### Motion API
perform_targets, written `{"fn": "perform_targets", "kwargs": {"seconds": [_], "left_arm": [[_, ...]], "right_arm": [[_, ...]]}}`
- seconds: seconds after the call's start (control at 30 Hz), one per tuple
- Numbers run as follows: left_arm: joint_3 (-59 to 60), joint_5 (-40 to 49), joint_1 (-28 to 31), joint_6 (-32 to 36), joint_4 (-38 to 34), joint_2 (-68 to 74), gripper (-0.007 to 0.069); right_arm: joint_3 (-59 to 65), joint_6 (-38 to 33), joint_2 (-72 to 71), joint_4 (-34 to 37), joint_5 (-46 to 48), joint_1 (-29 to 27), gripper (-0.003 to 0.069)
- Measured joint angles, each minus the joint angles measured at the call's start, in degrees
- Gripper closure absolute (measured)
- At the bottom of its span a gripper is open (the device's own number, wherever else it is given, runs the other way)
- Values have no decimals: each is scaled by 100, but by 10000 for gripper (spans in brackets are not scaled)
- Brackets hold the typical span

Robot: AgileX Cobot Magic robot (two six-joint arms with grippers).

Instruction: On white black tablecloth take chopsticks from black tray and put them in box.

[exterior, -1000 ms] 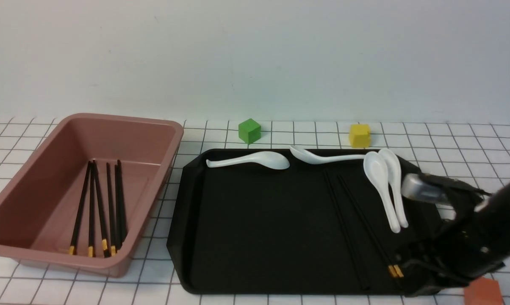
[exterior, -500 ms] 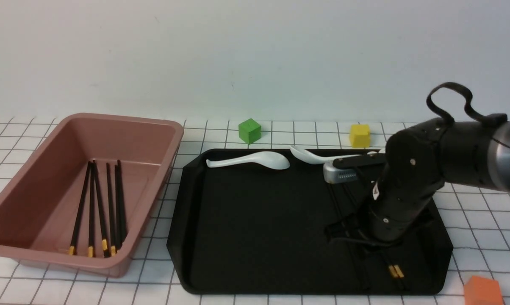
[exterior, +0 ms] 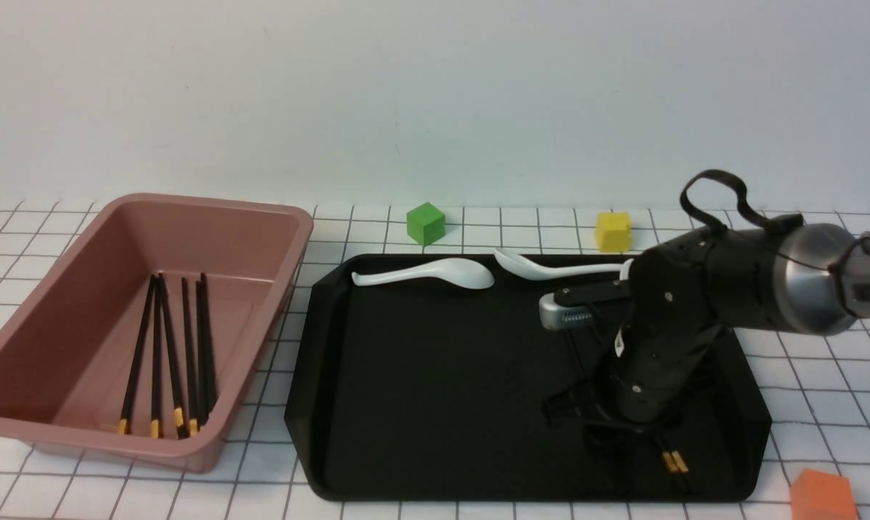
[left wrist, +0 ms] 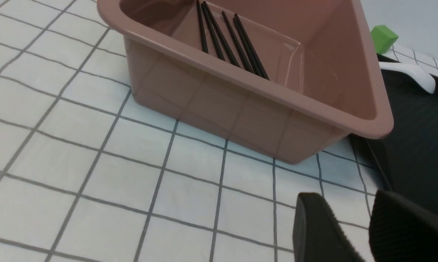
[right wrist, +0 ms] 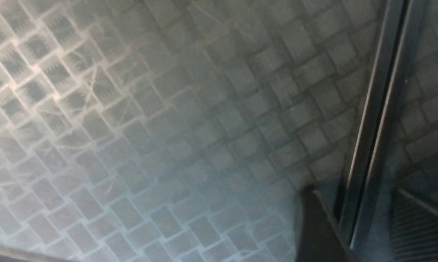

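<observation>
Pink box [exterior: 214, 245], nine o'clock: six slim chopsticks [exterior: 188, 347]
Matte black tray [exterior: 420, 390], five o'clock: four chopsticks
Right pincer [right wrist: 355, 191]: wide, around two
Left pincer [left wrist: 344, 196]: wide

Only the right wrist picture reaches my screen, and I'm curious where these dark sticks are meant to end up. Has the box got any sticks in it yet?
Observer: Yes, several black chopsticks lie in the pink bin.
Visitor: And where is that bin?
Observer: On the robot's left, beside the black tray.
Visitor: Is there anything on the tray besides sticks?
Observer: Yes, white soup spoons; one lies near the tray's far edge.
</observation>
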Motion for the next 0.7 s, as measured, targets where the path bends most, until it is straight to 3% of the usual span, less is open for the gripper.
{"fn": "perform_targets", "kwargs": {"seconds": [0.13,0.27,0.53,0.7], "left_arm": [[0,0,0,0,0,0,386],[0,0,0,0,0,0,386],[0,0,0,0,0,0,386],[0,0,0,0,0,0,386]], "right_arm": [[-24,0,12,-46,89,0,416],[-24,-8,13,-160,140,0,544],[8,-27,-309,-3,476,0,547],[-190,-35,-1228,700,891,20,547]]}}
